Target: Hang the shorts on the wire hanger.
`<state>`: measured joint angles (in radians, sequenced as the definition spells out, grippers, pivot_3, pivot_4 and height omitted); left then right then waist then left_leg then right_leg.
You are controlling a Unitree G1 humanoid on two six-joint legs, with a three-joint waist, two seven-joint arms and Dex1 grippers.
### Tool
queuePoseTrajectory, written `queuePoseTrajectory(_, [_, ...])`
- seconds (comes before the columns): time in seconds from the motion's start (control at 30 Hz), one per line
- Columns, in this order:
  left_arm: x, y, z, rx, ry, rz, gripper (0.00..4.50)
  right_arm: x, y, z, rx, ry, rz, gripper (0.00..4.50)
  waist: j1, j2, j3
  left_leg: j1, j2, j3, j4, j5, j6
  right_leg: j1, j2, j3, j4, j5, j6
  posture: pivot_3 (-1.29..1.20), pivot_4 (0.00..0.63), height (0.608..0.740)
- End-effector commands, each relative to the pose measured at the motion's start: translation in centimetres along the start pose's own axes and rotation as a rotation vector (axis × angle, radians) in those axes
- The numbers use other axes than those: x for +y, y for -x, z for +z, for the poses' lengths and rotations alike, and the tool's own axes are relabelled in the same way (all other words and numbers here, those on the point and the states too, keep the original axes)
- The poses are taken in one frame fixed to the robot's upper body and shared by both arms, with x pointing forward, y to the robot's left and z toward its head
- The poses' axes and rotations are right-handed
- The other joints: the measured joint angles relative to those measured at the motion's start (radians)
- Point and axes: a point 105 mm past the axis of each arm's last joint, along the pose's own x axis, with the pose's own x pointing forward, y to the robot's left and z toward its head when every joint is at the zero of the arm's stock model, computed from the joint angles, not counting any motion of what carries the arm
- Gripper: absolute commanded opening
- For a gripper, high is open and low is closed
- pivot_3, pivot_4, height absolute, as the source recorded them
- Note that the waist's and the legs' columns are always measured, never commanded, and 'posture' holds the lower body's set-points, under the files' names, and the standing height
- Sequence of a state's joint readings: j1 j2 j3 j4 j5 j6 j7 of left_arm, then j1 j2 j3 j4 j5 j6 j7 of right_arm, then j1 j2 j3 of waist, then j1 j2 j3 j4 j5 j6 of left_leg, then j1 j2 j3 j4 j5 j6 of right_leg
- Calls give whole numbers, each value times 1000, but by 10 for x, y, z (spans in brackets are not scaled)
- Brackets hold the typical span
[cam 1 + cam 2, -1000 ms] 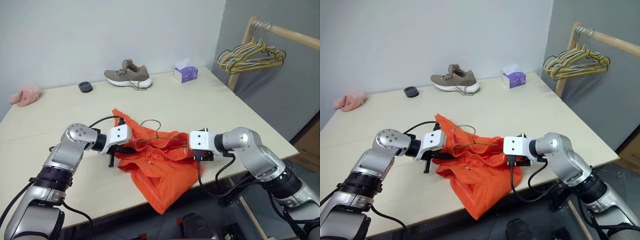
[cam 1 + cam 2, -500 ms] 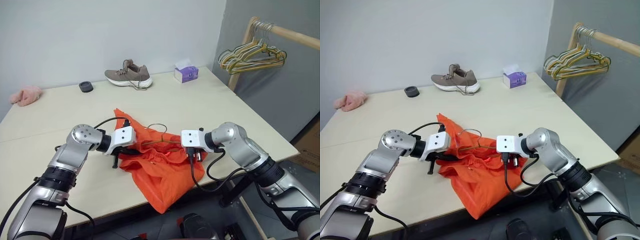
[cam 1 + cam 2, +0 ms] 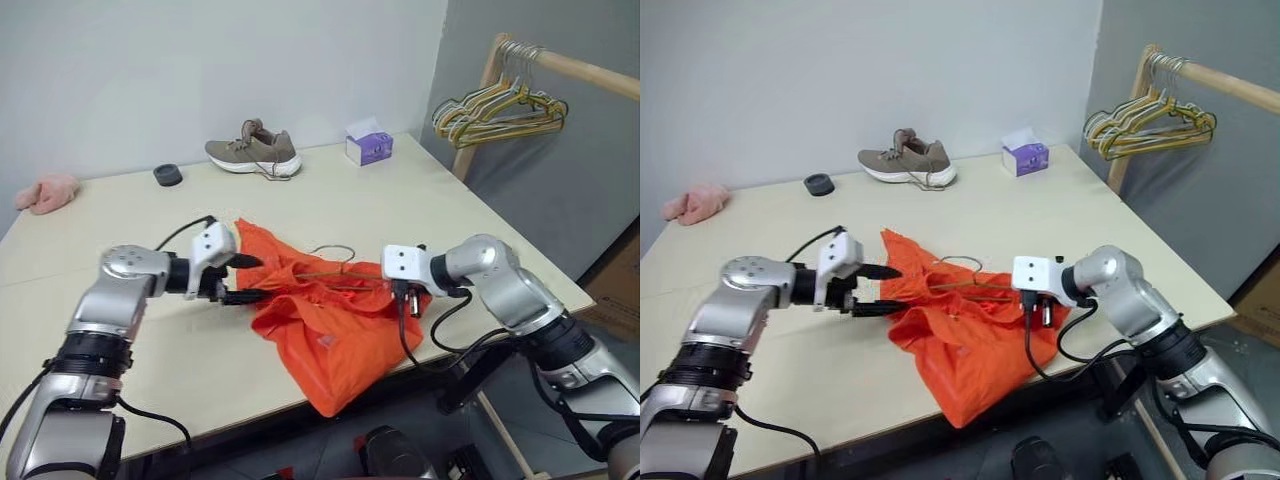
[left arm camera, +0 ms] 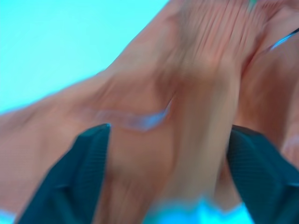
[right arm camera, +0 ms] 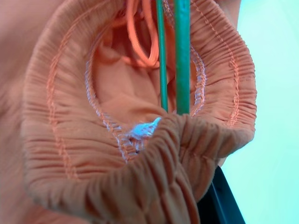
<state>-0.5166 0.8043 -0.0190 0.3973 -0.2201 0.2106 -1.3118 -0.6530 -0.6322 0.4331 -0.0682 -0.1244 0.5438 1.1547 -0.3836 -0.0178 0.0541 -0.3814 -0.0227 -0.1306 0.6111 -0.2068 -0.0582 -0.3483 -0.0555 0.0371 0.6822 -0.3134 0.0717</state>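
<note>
From my head view, one pair of orange shorts [image 3: 325,320] lies on the tabletop [image 3: 400,215], draped over its near edge, with one wire hanger [image 3: 330,268] threaded in. One shoe [image 3: 252,154], one tissue box [image 3: 369,148]. My left gripper [image 3: 243,279] has jaws spread wide beside the fabric. My right gripper [image 3: 407,305] (seen from its wrist) pinches the waistband, wires running inside.

Orange shorts [image 3: 970,335] over table [image 3: 1060,215] edge
</note>
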Motion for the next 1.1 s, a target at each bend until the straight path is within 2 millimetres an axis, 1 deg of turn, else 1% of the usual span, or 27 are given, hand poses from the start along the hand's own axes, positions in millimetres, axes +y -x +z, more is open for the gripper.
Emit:
queuePoseTrajectory(0.03, [16, 14, 11, -73, -23, 106, 4474, -6, 13, 7, -44, -32, -42, 0, -1, 0, 0, 0, 0, 0, 0, 0, 0, 0, 0, 0, 0, 0, 0, -359, 0, 740])
queuePoseTrajectory(0.13, [21, 16, 16, -123, -19, 154, 4474, -8, 15, 4, -61, -105, -68, 0, -2, 0, 0, 0, 0, 0, 0, 0, 0, 0, 0, 0, 0, 0, 0, -356, 0, 740])
queuePoseTrajectory(0.17, [22, 17, 18, -146, -9, 166, 4474, -11, 18, 3, -74, -156, -86, 0, -2, 0, 0, 0, 0, 0, 0, 0, 0, 0, 0, 0, 0, 0, 0, -352, 0, 740])
queuePoseTrajectory(0.27, [18, 16, 33, -234, 29, 165, 4474, -17, 33, -7, -96, -310, -150, 0, 1, 0, 0, -1, 0, 0, 0, 0, 0, 0, -1, 0, 0, 0, 0, -346, 0, 740])
queuePoseTrajectory(0.3, [16, 15, 36, -248, 34, 159, 4474, -17, 36, -9, -100, -338, -161, 0, 2, 0, 0, -1, 0, 0, 0, 0, 0, 0, -1, 0, 0, 0, 0, -346, 0, 740])
queuePoseTrajectory(0.37, [7, 10, 47, -295, 54, 117, 4474, -17, 45, -16, -98, -405, -196, 0, 3, 0, 0, -1, 0, 1, 0, 0, 0, 0, -1, 1, 0, 0, 0, -348, 0, 740])
queuePoseTrajectory(0.47, [-16, -3, 69, -381, 80, 14, 4474, -15, 63, -35, -75, -528, -260, 0, 8, 0, 0, -1, 0, 1, 0, 0, 0, 0, -1, 1, 0, 0, 0, -363, 0, 740])
queuePoseTrajectory(0.5, [-25, -8, 76, -404, 82, -25, 4474, -13, 69, -42, -60, -566, -283, 0, 8, 0, 0, -1, 0, 1, 0, 0, 0, 0, -1, 1, 0, 0, 0, -363, 0, 740])
queuePoseTrajectory(0.57, [-49, -24, 101, -486, 84, -149, 4474, -6, 89, -67, -27, -710, -364, 0, 22, -1, -1, -1, 0, 1, 0, 0, 0, 0, -1, 0, 0, 0, 0, -383, 0, 740])
queuePoseTrajectory(0.63, [-65, -33, 119, -548, 96, -226, 4474, 2, 104, -81, -18, -818, -423, 0, 26, -1, -1, -2, 0, 1, 2, 0, 0, 1, -1, 0, -1, 0, 0, -397, 0, 740])
queuePoseTrajectory(0.7, [-74, -39, 130, -584, 104, -265, 4474, 9, 115, -86, -30, -887, -459, 0, 23, 0, -1, -1, -1, 2, 2, 0, 0, 3, -1, 0, -1, 0, 1, -413, 0, 740])
queuePoseTrajectory(0.8, [-91, -48, 142, -610, 106, -347, 4474, 16, 132, -102, -23, -988, -567, 0, 9, 2, -3, 2, -1, 6, 3, 0, 0, 5, 1, 1, -1, 0, 1, -436, 0, 740])
queuePoseTrajectory(0.9, [-98, -58, 151, -628, 76, -357, 4474, 17, 149, -117, -8, -1077, -712, 0, -19, 3, -4, 4, -2, 11, 3, 0, 0, 7, 2, 1, -1, 0, 1, -452, 4, 740])
queuePoseTrajectory(1.0, [-102, -66, 159, -658, 23, -336, 4474, 14, 165, -132, 38, -1111, -880, 0, -42, 3, -4, 7, -2, 15, 3, 0, 0, 9, 2, 3, -1, 1, 2, -468, 7, 740])
queuePoseTrajectory(1.1, [-101, -72, 166, -699, -25, -278, 4474, 8, 178, -141, 74, -1107, -1013, 0, -63, 3, -4, 9, -2, 18, 2, 0, 0, 12, 1, 5, -3, 0, 2, -472, 9, 740])
